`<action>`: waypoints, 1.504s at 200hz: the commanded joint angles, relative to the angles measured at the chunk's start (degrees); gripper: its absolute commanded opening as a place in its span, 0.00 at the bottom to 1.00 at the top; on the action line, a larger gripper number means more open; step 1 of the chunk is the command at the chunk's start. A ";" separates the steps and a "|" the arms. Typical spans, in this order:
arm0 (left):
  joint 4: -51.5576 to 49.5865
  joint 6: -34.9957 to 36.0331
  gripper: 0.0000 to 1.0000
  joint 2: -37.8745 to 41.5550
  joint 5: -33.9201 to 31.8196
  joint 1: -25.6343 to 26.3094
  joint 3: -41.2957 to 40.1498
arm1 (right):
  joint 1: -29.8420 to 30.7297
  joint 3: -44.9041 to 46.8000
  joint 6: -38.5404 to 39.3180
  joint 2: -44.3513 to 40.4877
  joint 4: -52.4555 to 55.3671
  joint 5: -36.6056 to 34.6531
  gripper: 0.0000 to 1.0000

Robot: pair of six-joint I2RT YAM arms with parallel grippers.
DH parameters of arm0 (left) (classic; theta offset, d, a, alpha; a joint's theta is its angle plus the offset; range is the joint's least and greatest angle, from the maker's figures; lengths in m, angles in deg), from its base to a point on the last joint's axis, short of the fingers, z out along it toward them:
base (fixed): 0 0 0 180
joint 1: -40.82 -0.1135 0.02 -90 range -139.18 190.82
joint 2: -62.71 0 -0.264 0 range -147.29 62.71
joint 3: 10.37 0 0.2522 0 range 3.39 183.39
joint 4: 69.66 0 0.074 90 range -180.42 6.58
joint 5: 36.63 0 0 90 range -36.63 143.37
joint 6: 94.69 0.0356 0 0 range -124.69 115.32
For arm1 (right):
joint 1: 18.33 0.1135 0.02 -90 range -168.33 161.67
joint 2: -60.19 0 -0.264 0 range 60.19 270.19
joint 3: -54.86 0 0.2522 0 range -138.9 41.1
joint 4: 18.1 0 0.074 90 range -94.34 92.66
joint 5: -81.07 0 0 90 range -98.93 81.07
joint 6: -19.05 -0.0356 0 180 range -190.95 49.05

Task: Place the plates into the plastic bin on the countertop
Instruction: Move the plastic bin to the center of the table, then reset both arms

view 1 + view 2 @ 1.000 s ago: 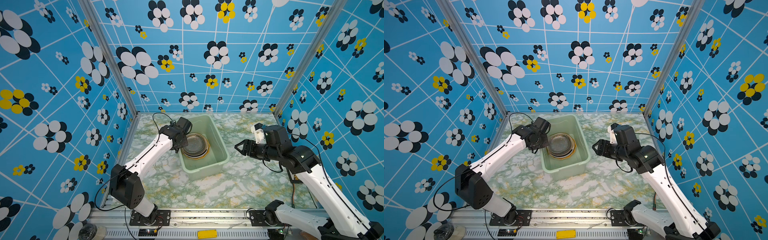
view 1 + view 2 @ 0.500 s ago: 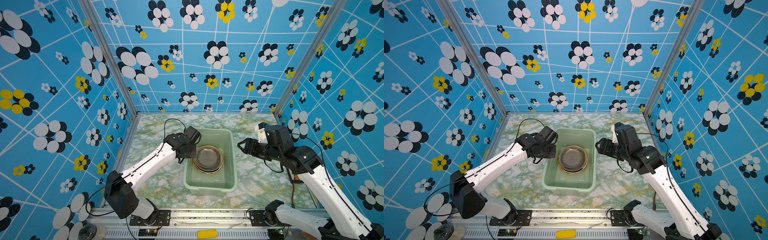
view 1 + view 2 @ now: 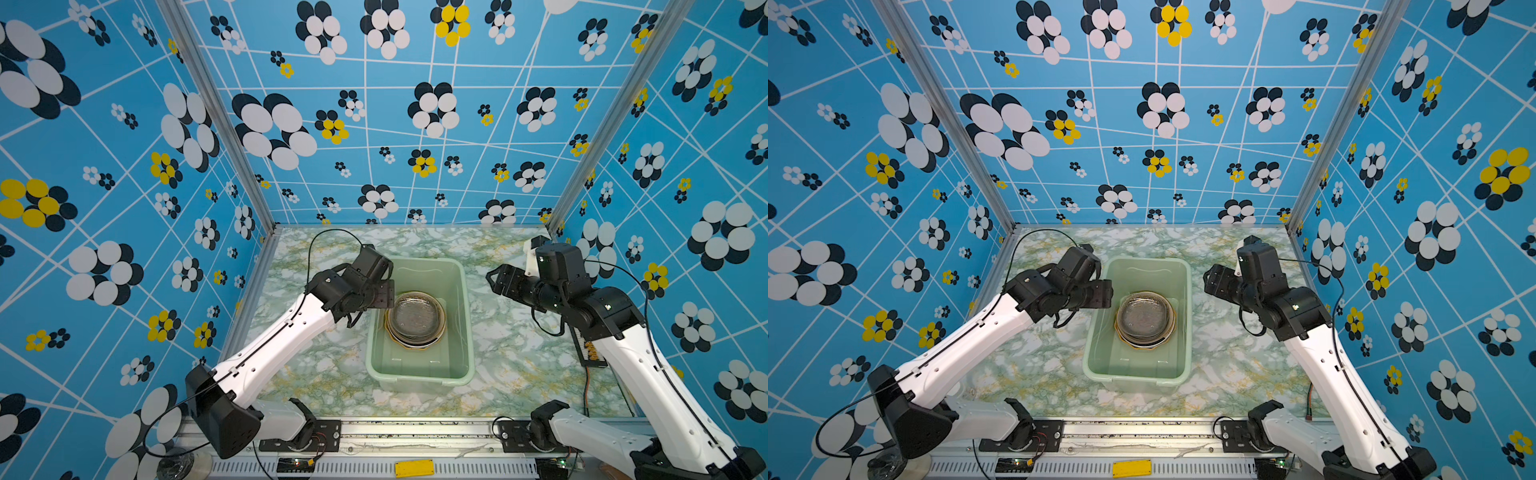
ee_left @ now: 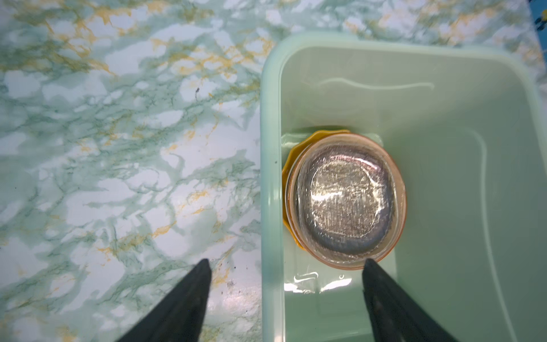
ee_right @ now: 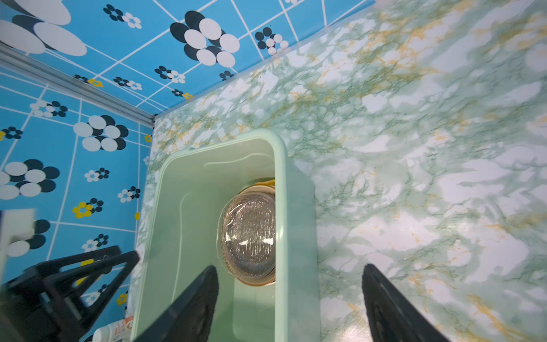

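The plastic bin (image 3: 468,320) is sitting in the middle of the countertop (image 3: 328,374), long sides running toward the back wall. Both top views are showing it between your two arms.

The plates (image 3: 417,319) are lying inside it in one stack on the bin floor, crowding the wall on your left arm's side. A clear glass plate (image 4: 346,204) is topping the stack. An orange-tinted rim (image 4: 400,207) is ringing it just below, and a yellow scalloped plate (image 4: 288,177) is peeking out underneath. You cannot count how many plates are making up the pile.

Your left gripper (image 4: 285,263) is hanging over the bin's wall on that side with its fingers spread wide. One finger is reaching over bare countertop. The other is reaching over the bin's inside, its tip just beside the stack's edge. The left wrist view is not showing whether that tip is touching a plate. Nothing is sitting in the grip.

Your right gripper (image 5: 289,268) is hovering over the countertop on the bin's other side, apart from the rim. Its fingers are also standing wide, with nothing between them.

The blue flowered walls (image 3: 1142,124) are closing in three sides of the countertop.
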 commanded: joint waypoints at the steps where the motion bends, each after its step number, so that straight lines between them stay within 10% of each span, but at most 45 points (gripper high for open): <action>1: 5.96 2.89 0.99 5.31 -4.20 -4.13 2.00 | -3.96 -1.14 6.01 1.00 -7.73 -4.44 0.81; 100: 45.11 18.77 0.99 19.87 -5.77 -40.72 -42.41 | -23.14 38.96 28.53 -3.13 -51.13 -16.53 0.88; 172: 77.80 22.69 0.99 8.66 2.39 -42.50 -60.79 | -23.89 56.27 31.69 13.73 -89.81 -6.68 0.90; 226: 91.81 27.57 0.99 -8.96 17.33 -42.10 -54.17 | -24.53 54.46 31.19 22.33 -96.25 4.85 0.86; 301: 99.42 31.70 0.99 -13.58 12.72 -37.47 -56.38 | -23.32 53.66 31.92 26.53 -98.55 2.45 0.99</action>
